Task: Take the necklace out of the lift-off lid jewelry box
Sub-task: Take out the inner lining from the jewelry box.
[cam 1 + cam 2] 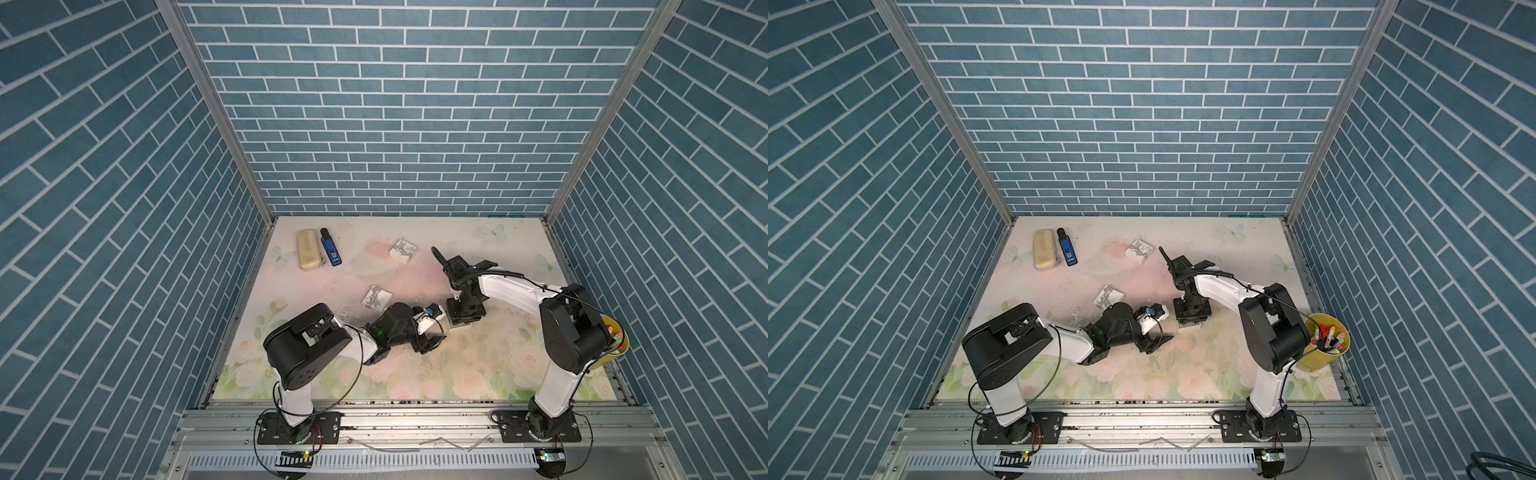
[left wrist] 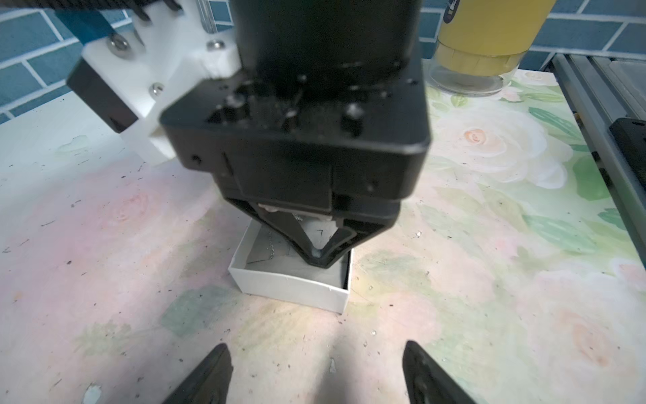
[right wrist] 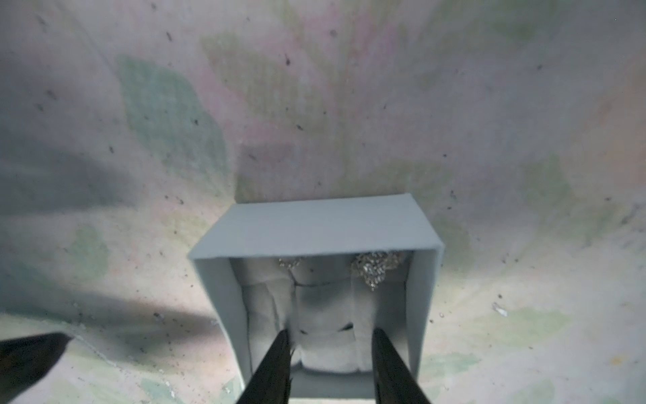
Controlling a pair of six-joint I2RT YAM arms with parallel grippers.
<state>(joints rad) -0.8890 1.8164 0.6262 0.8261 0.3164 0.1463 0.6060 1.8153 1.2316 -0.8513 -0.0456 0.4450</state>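
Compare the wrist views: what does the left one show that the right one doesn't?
Left wrist only: the right gripper from outside, tips in the box, the open left gripper, a yellow cup. Right wrist only: the necklace bunched against an inner wall, apart from the right fingers. Both: the lidless box, a bit of chain, the floral table.

The box (image 2: 290, 288) is white, the necklace (image 3: 375, 267) silvery, the tabletop (image 2: 489, 245) pastel roses, the walls (image 1: 395, 104) blue brick.

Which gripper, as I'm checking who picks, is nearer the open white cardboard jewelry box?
Right. The right gripper reaches inside the white box; the left gripper is outside it, clear of its wall.
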